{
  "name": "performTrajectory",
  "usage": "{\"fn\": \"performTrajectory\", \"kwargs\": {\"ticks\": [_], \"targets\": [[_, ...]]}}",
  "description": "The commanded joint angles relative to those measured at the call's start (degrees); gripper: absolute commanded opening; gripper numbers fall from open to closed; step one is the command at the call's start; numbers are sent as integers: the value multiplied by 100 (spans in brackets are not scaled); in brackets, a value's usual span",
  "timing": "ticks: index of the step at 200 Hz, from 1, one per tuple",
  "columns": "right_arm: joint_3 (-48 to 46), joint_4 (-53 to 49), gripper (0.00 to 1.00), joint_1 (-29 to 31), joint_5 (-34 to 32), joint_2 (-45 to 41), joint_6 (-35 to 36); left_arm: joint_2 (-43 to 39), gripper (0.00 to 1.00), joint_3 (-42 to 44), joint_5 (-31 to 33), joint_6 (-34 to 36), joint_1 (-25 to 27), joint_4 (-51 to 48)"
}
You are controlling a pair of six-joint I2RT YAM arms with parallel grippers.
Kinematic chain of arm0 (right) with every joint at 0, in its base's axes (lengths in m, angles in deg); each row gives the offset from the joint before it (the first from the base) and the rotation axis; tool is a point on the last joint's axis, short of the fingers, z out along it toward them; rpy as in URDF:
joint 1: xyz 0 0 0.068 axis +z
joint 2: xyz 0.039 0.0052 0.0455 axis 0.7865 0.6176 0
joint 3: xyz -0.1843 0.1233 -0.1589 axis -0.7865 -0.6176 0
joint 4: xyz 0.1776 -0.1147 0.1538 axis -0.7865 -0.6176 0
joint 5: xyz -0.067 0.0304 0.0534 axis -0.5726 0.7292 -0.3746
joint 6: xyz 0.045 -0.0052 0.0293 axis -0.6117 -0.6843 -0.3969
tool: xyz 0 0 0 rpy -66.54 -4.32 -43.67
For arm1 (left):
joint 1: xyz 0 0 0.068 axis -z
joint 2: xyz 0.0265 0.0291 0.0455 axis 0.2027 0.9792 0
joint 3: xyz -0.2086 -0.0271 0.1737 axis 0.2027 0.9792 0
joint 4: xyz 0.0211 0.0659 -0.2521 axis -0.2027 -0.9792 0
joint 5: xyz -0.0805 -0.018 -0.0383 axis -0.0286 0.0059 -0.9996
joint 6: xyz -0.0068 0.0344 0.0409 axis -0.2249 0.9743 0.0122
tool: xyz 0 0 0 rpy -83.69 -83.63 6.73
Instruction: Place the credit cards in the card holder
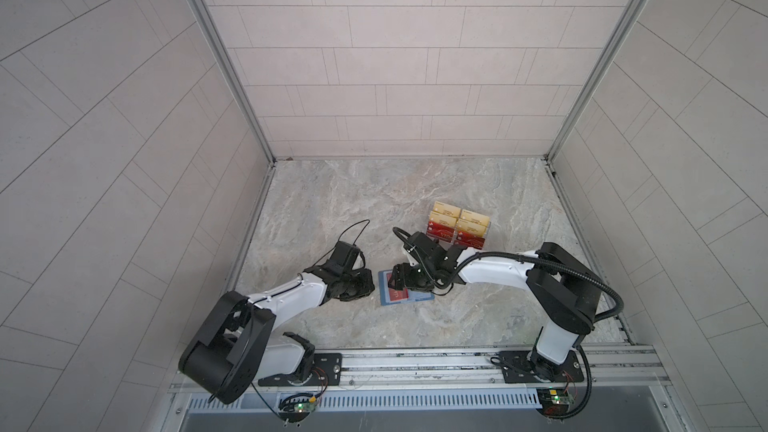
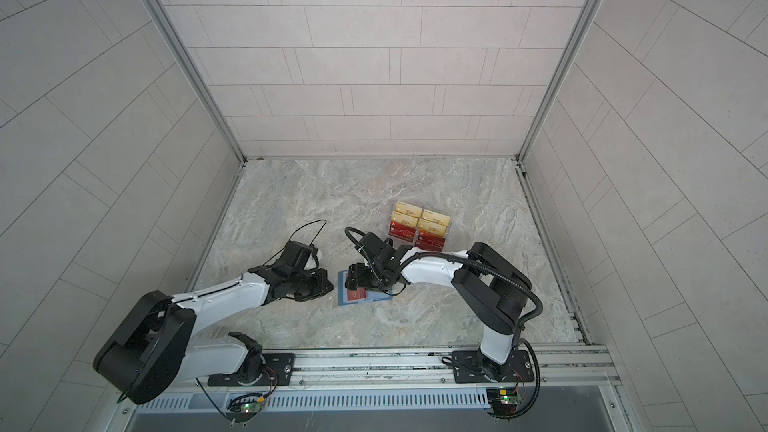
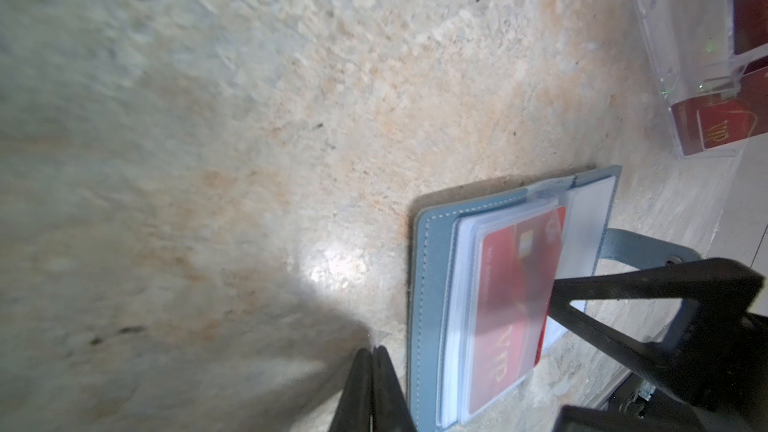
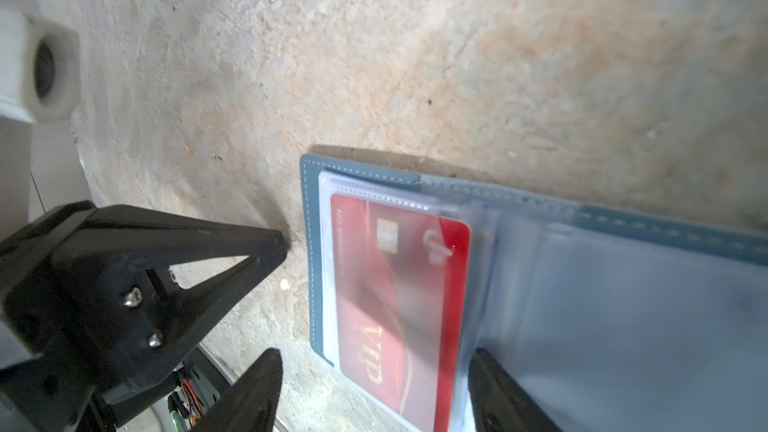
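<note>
The card holder (image 1: 419, 297) lies open and flat on the table (image 1: 332, 201), about midway across and toward the near edge. A red card (image 4: 399, 292) sits on its left page. Most of it is under clear plastic, with a bare strip along the spine side.

The right gripper (image 4: 374, 357) reaches in from the right and hangs over that page. The left gripper (image 1: 372, 284) stands just beside the holder's left edge, low to the table.

In both top views the right gripper covers the far part of the page, so only the card's near end shows. The wrist views show the card's chip and its gold VIP lettering. Only the left wrist view shows the strap (image 3: 640, 243) at the holder's right side. It also shows the clear wall of the rack (image 3: 681, 35), which stands far and right of the holder. A top view shows the rack's tiers, with gold cards (image 1: 446, 211) farther back and red cards (image 1: 440, 234) nearer.

The right gripper's jaws stand wide apart on either side of the card and grip nothing. One fingertip reaches the card's bare edge, but whether it presses there cannot be told. The left gripper's jaws are pressed together and empty.
</note>
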Motion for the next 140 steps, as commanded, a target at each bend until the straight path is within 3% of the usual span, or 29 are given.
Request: {"fn": "performTrajectory", "kwargs": {"ticks": [1,74,140], "targets": [[0,-237,74,106,-83,-144,-43,-17,8,31,82,-40,72,-52],[270,-243,73,264,-41,66,-99,195,6,256,-1,-451,497,553],[414,-132,73,318,1,157,-95,-617,10,202,564,-383,427,-297]]}}
